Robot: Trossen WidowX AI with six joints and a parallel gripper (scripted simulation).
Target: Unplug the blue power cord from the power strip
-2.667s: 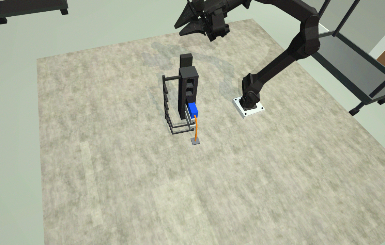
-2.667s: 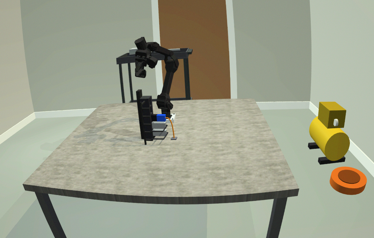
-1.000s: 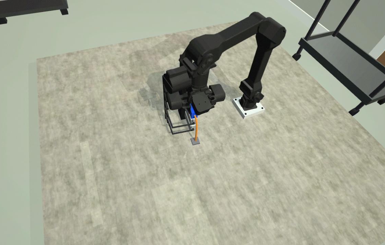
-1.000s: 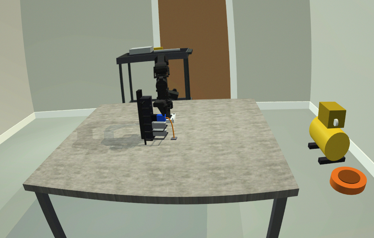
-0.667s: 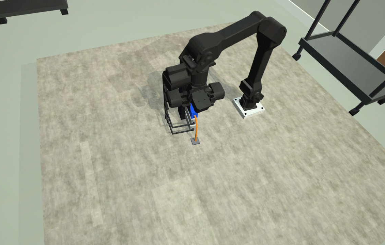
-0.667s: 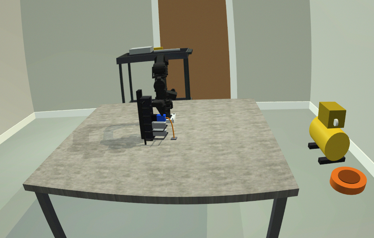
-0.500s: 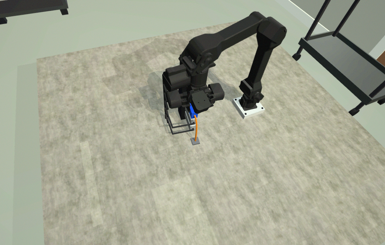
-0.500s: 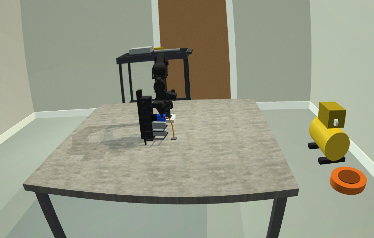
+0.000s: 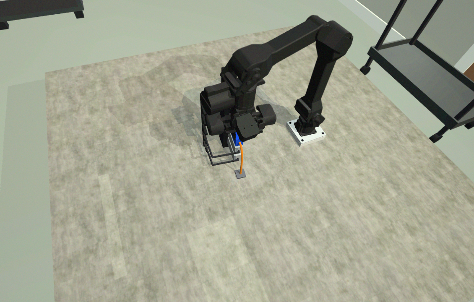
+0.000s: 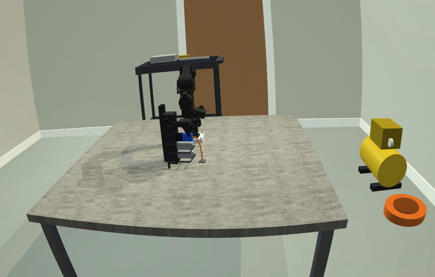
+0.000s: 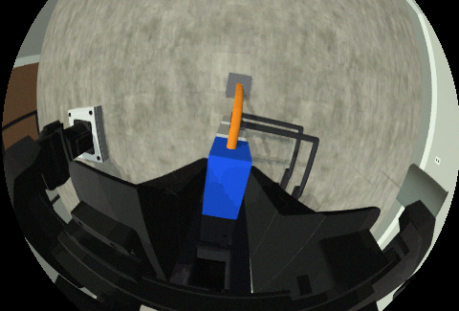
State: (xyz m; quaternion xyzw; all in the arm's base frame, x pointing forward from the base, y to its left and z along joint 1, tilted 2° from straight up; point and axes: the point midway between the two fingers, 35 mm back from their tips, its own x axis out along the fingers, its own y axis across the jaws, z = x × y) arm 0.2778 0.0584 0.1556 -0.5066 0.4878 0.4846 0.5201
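Wrist view: one gripper (image 11: 224, 210), its two dark fingers closed in on either side of one blue plug (image 11: 225, 184), pinching it; the plug filled the gap between them. One orange cord (image 11: 235, 116) ran from the plug's far end out to one small grey square pad (image 11: 239, 85) lying on the table (image 11: 255, 5).

Top view counts: one black arm (image 9: 291, 41), one white base plate (image 9: 305, 136), one black upright power strip (image 9: 212, 112) in one black wire-frame stand (image 9: 216, 159), one blue plug (image 9: 238, 141), one orange cord (image 9: 240, 159), one grey pad (image 9: 240, 173). The wrist covered most of the strip from above; only a sliver of blue showed under it.

Exterior view: plug (image 10: 187, 137) sat at the strip's (image 10: 170, 137) right face, above two grey blocks (image 10: 184, 147); whether its prongs were seated could not be told. Cord (image 10: 199, 148) drooped in a curve down to the pad (image 10: 202, 161).

Room: strip and stand stood near the table's (image 10: 246, 179) middle, well apart from every edge. Base plate was near, on the strip's right in the top view. Off the table: two dark carts (image 9: 430, 79), one yellow tank (image 10: 382, 158), one orange ring (image 10: 405, 209) on the floor.

Plug looked like a plain bright-blue rectangular block, no markings, cord leaving from its outer face.
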